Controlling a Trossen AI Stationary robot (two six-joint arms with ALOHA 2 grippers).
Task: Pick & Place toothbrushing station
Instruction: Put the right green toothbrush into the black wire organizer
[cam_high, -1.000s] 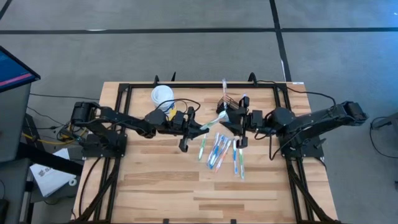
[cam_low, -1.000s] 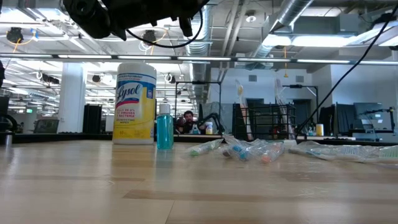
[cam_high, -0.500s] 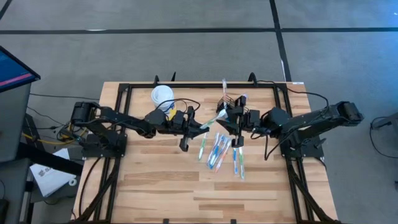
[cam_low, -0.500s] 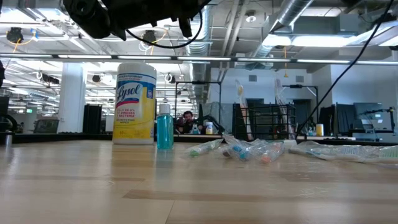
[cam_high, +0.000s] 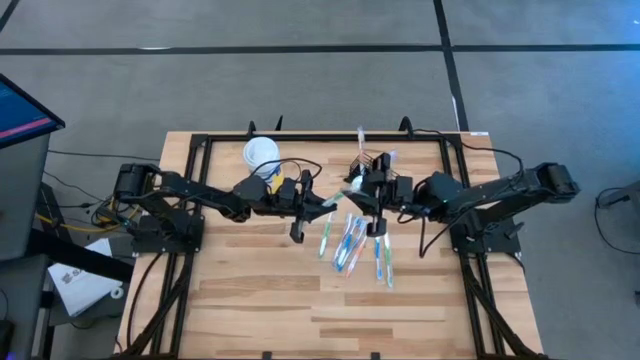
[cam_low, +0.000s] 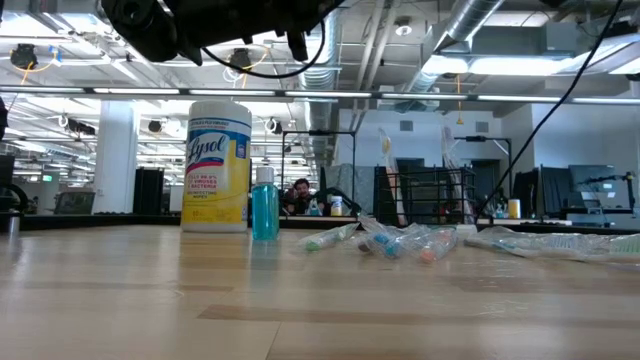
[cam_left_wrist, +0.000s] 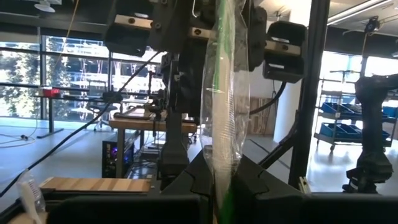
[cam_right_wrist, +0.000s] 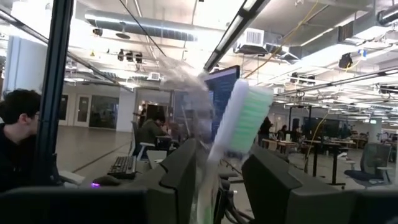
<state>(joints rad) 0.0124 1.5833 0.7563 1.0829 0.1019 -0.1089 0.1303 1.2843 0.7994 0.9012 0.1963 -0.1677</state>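
Wooden table (cam_high: 250, 290): caddy (cam_high: 372, 163) just behind right hand (cam_high: 352, 186), fingers apart around left hand (cam_high: 322, 205)'s clamped toothbrush (cam_high: 343, 192).

Left arm extended inward over table centre, left gripper (cam_high: 322, 203) clamped tight. Right arm extended inward to meet it, right gripper (cam_high: 362, 186) held just beside, fingers (cam_right_wrist: 180, 177) apart.

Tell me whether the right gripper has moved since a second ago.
Yes. In the high view the right gripper has shifted toward the table's left side, ending closer to the left gripper, judged against the black mesh caddy.
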